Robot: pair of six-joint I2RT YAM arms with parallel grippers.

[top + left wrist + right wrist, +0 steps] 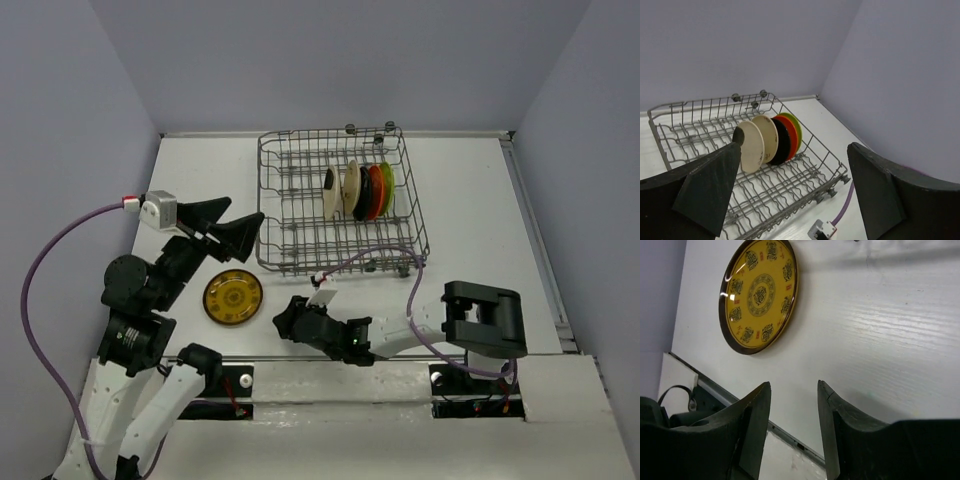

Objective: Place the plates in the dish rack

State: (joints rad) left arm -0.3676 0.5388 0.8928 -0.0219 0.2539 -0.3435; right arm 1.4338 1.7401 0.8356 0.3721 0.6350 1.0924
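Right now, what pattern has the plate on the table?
The plate is yellow with brown motifs; clearest in right wrist.

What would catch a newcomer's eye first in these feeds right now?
Probably the row of five plates standing on edge in the right half of the dish rack, at the far centre of the table. Next comes the lone dark yellow plate lying flat at the near left, with the right gripper open and empty just to its right, not touching it.

No legible text, brand or number reaches you here; the dark yellow plate (759, 295) carries brown and red emblems you cannot read.
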